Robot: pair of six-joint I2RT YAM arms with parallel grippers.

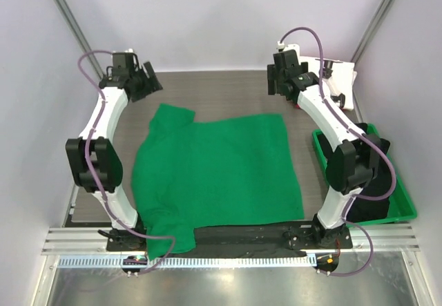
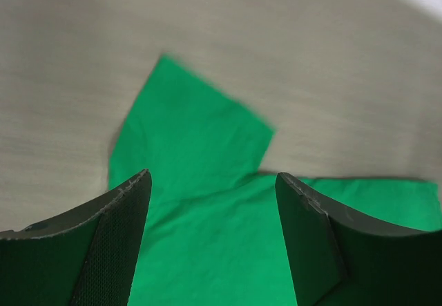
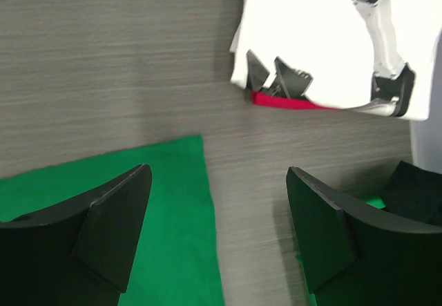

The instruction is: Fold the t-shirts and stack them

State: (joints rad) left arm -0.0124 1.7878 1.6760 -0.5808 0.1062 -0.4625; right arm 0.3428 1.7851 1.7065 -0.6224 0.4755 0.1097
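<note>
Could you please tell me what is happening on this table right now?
The job here is folding and stacking t-shirts. A green t-shirt lies spread flat on the table, not yet folded. The left pincer and right pincer hover open and empty near its far corners. A white printed t-shirt rests on a red one at the far right.

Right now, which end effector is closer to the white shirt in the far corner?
Right. The right end effector hovers beside the white shirt; the left end effector is away across the table.
</note>
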